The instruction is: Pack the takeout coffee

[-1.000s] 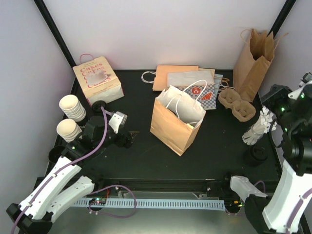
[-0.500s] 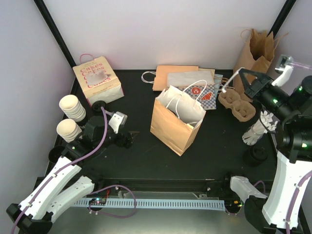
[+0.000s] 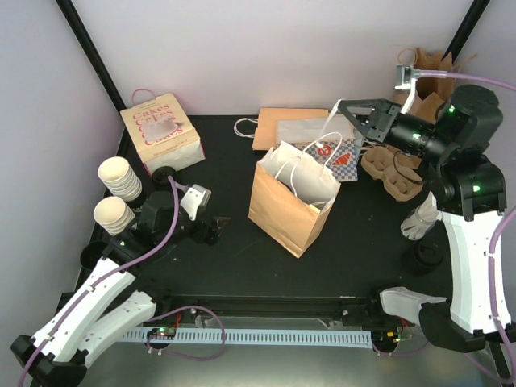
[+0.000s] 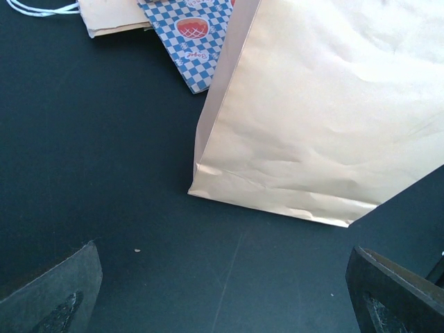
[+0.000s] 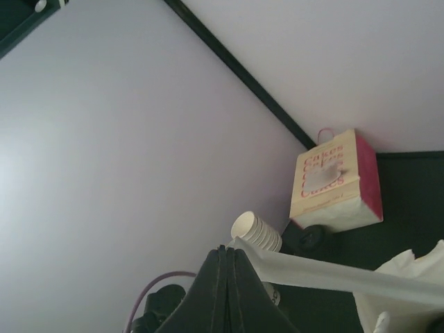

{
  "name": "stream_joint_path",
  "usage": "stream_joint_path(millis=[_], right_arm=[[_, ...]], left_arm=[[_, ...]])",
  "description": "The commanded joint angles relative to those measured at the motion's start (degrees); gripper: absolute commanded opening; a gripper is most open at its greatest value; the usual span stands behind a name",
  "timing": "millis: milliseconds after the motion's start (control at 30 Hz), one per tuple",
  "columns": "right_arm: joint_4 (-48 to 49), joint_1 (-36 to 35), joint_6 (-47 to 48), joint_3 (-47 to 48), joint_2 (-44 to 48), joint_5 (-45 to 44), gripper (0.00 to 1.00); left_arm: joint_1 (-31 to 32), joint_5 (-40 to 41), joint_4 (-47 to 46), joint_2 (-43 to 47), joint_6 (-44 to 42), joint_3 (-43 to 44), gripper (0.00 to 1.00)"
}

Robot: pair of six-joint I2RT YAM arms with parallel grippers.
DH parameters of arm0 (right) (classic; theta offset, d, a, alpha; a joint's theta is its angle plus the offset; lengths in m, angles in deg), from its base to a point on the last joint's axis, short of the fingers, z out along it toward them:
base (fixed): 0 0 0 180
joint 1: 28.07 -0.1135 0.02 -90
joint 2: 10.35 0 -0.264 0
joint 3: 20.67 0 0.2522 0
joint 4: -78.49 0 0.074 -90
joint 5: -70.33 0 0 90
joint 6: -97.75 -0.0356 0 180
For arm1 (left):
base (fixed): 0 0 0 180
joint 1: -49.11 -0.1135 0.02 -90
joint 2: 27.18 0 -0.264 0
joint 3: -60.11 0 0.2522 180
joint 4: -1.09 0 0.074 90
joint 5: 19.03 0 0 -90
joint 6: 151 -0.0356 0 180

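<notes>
A brown paper bag (image 3: 292, 201) with white handles stands open at mid-table; its side fills the upper right of the left wrist view (image 4: 326, 118). My right gripper (image 3: 340, 107) is raised above and behind the bag. It is shut on a long white paper-wrapped strip (image 3: 330, 131) that hangs toward the bag mouth. In the right wrist view the gripper (image 5: 229, 251) pinches the strip (image 5: 333, 274) at its end. My left gripper (image 3: 211, 229) is open and empty, low on the table left of the bag (image 4: 222, 305). A round black lid (image 3: 425, 256) sits at the right; I cannot tell whether a cup is under it.
Stacked lidless cream cups (image 3: 118, 179) and a cake box (image 3: 161, 133) stand at the left, with a loose black lid (image 3: 165, 174) beside them. Flat bags lie at the back, with a pulp cup carrier (image 3: 393, 173) and a tall brown bag (image 3: 419, 101). A bunch of white wrapped strips (image 3: 421, 216) stands at the right.
My right arm has swung up and left from the right edge, carrying the white strip from near the bunch to above the open bag. The left arm has not moved.
</notes>
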Motion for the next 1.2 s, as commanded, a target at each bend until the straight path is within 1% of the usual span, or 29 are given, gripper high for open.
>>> stream_joint_path(millis=[0, 267, 533, 667, 767, 900, 1033, 1067, 1100, 1133, 1167], right_arm=[[-0.32, -4.1, 2.05, -0.57, -0.95, -3.2, 0.01], [5.42, -6.02, 0.85, -12.5, 0.27, -3.31, 0.01], [3.57, -6.34, 4.11, -20.47, 2.32, -7.98, 0.01], [4.5, -6.4, 4.78, -23.54, 2.76, -9.3, 0.01], [5.88, -6.52, 4.37, -24.01, 1.51, -8.72, 0.01], [6.5, -7.76, 4.28, -21.35, -0.92, -8.32, 0.01], [5.39, -7.9, 6.14, -19.49, -0.76, -10.81, 0.02], [4.87, -7.89, 6.86, -19.93, -0.3, -12.69, 0.05], [4.09, -7.85, 7.6, -20.5, 0.25, -14.25, 0.12], [3.2, -7.82, 8.52, -21.15, 0.84, -15.45, 0.21], [2.05, -7.83, 9.42, -21.88, 1.36, -16.84, 0.33]], left_arm=[[-0.43, 0.08, -1.02, -0.06, -0.48, -0.07, 0.99], [-0.43, -0.01, -1.04, -0.15, -0.48, -0.06, 0.99], [-0.4, -0.03, -1.02, -0.27, -0.52, -0.08, 0.99], [-0.45, -0.07, -1.07, -0.28, -0.49, -0.1, 0.99], [-0.48, -0.05, -1.02, -0.33, -0.49, -0.1, 0.99], [-0.4, -0.21, -1.1, -0.5, -0.49, -0.05, 0.99], [-0.42, -0.07, -1.13, -0.52, -0.49, -0.15, 0.99], [-0.38, 0.01, -1.1, -0.56, -0.51, -0.15, 0.99], [-0.4, 0.02, -1.11, -0.54, -0.46, -0.14, 0.99], [-0.36, 0.05, -1.14, -0.51, -0.4, -0.19, 0.99], [-0.4, 0.15, -1.15, -0.5, -0.39, -0.15, 0.99]])
